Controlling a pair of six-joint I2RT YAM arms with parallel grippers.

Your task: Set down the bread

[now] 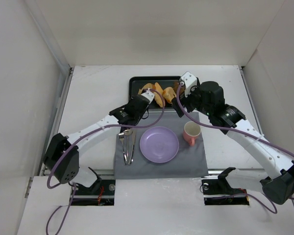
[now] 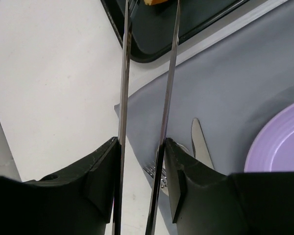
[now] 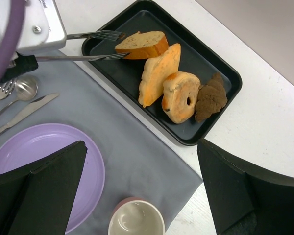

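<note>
The bread (image 3: 142,44), a speckled golden-brown slice with a darker crust, lies at the left end of the black tray (image 3: 220,68), also seen from above (image 1: 147,89). My left gripper (image 2: 139,147) is shut on metal tongs (image 2: 123,73), gripping both arms. The tong tips (image 3: 110,56) sit apart at either side of the slice's left end; the near tip is at its crust. My right gripper (image 3: 142,144) is open and empty above the grey mat (image 3: 137,142). The purple plate (image 1: 159,144) is bare.
On the tray beside the bread lie an elongated golden piece (image 3: 159,73), a ring-shaped orange-brown piece (image 3: 179,98) and a dark brown pastry (image 3: 210,95). A pink cup (image 1: 191,132) stands right of the plate. A fork, spoon and knife (image 1: 128,147) lie to its left.
</note>
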